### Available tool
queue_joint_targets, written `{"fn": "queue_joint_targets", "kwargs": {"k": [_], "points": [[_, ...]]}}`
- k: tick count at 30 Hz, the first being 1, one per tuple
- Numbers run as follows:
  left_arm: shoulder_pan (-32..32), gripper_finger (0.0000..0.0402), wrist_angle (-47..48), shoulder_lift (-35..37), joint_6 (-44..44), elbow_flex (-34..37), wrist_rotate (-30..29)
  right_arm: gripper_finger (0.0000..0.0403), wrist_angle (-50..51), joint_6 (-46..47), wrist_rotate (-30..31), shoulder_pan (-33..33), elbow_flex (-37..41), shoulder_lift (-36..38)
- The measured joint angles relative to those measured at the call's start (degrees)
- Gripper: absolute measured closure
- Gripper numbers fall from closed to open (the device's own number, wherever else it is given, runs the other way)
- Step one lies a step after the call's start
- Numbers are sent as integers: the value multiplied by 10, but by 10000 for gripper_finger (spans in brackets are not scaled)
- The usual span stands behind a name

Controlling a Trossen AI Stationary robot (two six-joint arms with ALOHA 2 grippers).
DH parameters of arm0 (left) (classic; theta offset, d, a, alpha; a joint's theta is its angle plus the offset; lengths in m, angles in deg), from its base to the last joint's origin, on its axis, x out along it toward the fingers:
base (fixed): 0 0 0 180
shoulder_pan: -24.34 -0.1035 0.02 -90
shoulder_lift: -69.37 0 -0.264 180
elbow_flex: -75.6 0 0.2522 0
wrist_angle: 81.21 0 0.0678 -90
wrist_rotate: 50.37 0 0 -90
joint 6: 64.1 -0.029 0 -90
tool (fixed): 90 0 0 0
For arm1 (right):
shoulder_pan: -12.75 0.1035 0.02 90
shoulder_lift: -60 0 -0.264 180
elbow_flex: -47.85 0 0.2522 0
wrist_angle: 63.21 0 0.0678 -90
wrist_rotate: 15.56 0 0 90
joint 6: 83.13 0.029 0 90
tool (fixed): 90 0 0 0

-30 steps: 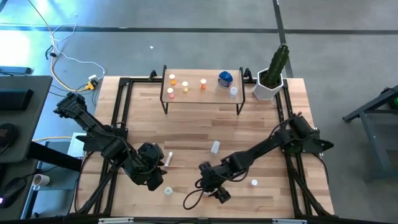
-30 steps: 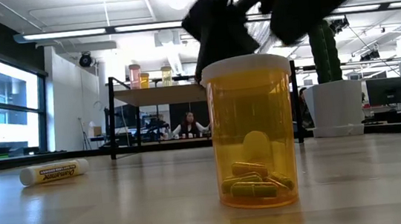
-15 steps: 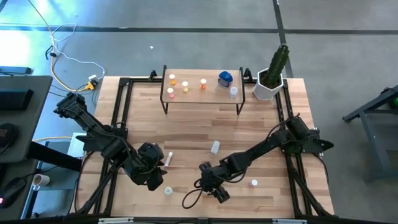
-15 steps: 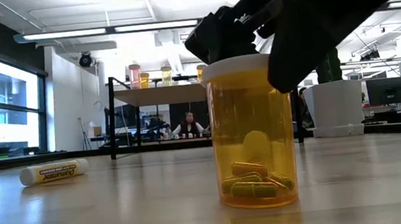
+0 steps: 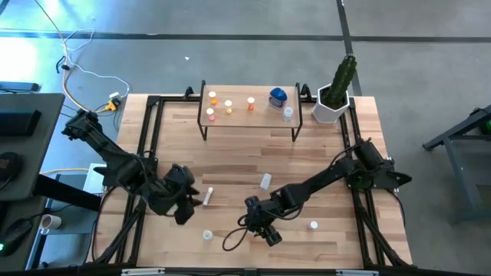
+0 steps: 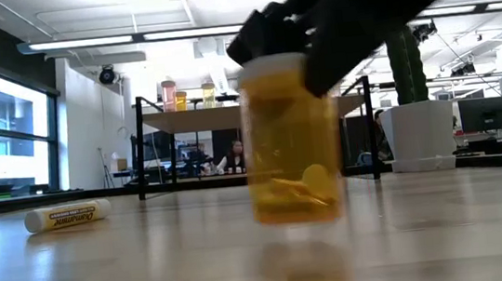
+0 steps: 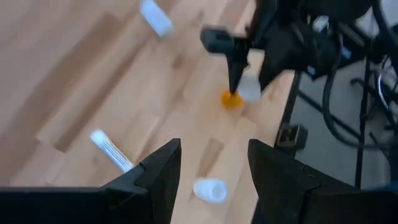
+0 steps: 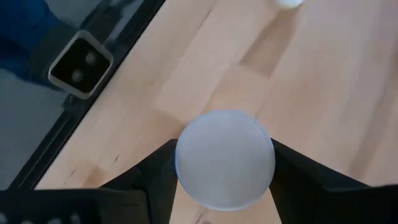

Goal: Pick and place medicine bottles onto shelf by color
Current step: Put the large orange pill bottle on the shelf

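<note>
The right gripper [image 5: 261, 228], near the table's [image 5: 230, 165] front edge, is clamped on the white cap of a transparent orange pill bottle with capsules inside [image 6: 290, 136]. In the low view the bottle appears just clear of the table top, so the step in hand looks like the lift. To do it well, the bottle should stay upright and rise straight until it can pass over the other items, then travel to the low shelf with a light wood top on thin black legs [image 5: 249, 116] at the back edge. There it belongs with the white-capped orange bottles [image 5: 229, 104] grouped toward the shelf's left end, apart from the round blue bottle [image 5: 278, 96] toward its right end. It should be set down gently so the neighbours do not topple.

The left gripper [image 5: 184, 208] is rising with fingers apart near the front left of the table, beside a white tube lying on its side [image 6: 68, 216]. The tube bears printed writing, too small to read with confidence.
</note>
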Motion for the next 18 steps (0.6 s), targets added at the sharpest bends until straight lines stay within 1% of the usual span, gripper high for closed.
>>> {"fn": "queue_joint_targets", "kwargs": {"k": [3,7,18], "points": [[-12,225,0,26,-23,0,-17,206,6,0,0,-13,0,11],[-34,225,-1,55,-56,0,-25,206,9,1,0,-33,-1,30],[-109,225,1,96,-182,0,-25,207,16,17,0,-108,-1,101]]}}
